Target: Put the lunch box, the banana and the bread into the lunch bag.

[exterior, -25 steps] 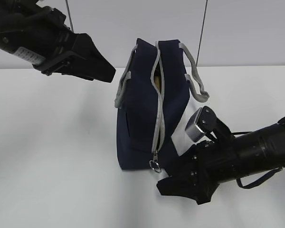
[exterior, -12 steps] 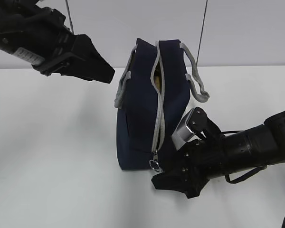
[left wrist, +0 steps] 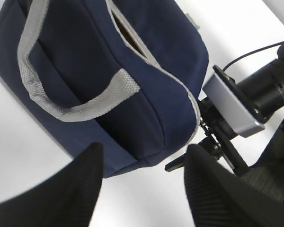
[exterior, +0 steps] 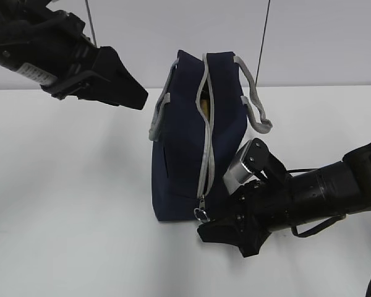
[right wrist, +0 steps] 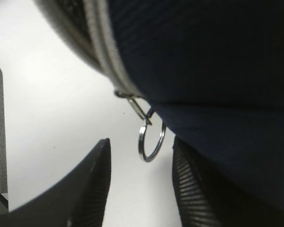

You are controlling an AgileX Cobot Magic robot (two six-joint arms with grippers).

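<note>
We see the right gripper (right wrist: 141, 184) has slid in low, its jaws narrowing around but not yet touching the metal ring pull (right wrist: 150, 140) of the upright navy-blue fabric lunch bag (exterior: 185, 142); zipping looks next. Left gripper (left wrist: 142, 187) hovers open, empty.

Navy lunch bag (exterior: 179, 154), grey zipper (exterior: 205, 142), grey handles (left wrist: 61, 94), silver ring pull (right wrist: 150, 140)

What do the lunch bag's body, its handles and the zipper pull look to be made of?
Lunch bag: navy woven fabric, matte, with a fine ribbed weave visible in the right wrist view. Handles: grey webbing, coarse visible weave. Ring pull: thin wire ring, shiny, probably metal.
</note>
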